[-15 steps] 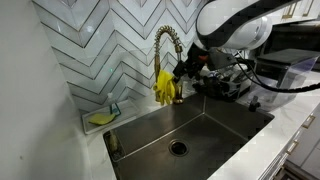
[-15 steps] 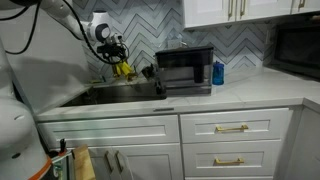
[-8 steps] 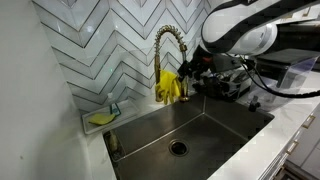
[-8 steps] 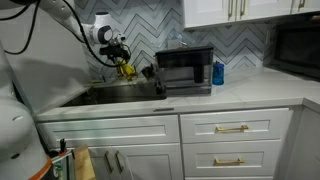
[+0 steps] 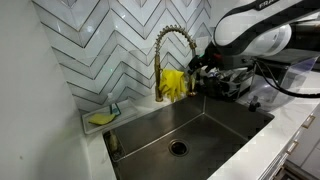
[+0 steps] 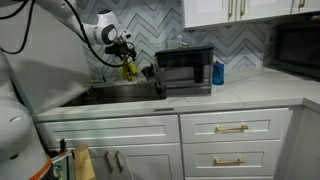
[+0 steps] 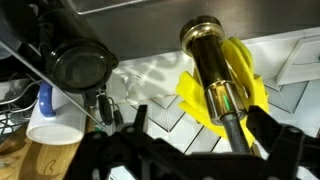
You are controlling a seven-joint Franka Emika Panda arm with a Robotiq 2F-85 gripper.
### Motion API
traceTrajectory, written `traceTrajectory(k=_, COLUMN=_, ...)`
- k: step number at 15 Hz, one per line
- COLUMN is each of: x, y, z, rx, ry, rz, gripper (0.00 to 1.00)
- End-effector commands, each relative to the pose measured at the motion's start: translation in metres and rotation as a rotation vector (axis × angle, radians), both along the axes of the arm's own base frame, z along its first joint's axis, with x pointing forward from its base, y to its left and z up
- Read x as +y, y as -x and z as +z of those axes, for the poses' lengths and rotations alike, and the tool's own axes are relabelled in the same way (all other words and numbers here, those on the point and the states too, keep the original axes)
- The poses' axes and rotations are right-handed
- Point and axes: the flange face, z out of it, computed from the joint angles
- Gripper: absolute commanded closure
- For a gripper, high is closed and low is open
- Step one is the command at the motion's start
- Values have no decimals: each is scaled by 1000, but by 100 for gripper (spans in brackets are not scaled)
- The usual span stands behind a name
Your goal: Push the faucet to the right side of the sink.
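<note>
The faucet (image 5: 170, 38) is a brass gooseneck with a coiled spring hose, standing behind the sink (image 5: 215, 122). A yellow glove (image 5: 173, 83) hangs over its side arm. My gripper (image 5: 198, 76) is at the spout end, to the right of the glove. In the wrist view the brass faucet head (image 7: 208, 52) and its dark spring hose (image 7: 236, 128) run between my fingers, close against the finger (image 7: 270, 132) on the right. The gripper (image 7: 205, 135) is open, with a gap on the other side. The glove (image 7: 198, 96) lies behind the hose. It also shows in an exterior view (image 6: 128, 70).
A sponge on a small dish (image 5: 101, 117) sits at the sink's back left corner. The drain (image 5: 178, 147) is mid-basin. A dish rack (image 5: 232, 85) stands right of the faucet. A microwave (image 6: 183, 70) and blue bottle (image 6: 218, 73) stand on the counter. A white cup (image 7: 52, 117) is nearby.
My gripper has moved to the right, and the faucet's spout end and the yellow glove have swung right with it.
</note>
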Motion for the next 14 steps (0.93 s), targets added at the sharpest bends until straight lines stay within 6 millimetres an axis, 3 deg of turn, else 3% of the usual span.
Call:
traceTrajectory(k=1, x=-13, y=-3, z=-7, rx=-6, ry=21, rz=-36, gripper=0)
traceTrajectory(k=9, x=-22, y=-13, z=-5, rx=-9, ry=57, rz=-82, gripper=0)
traceTrajectory(k=11, x=-22, y=0, z=2, rx=45, ry=84, rz=-76, gripper=0)
traceTrajectory(k=14, x=-42, y=34, z=15, rx=181, ry=212, rz=-151, gripper=0)
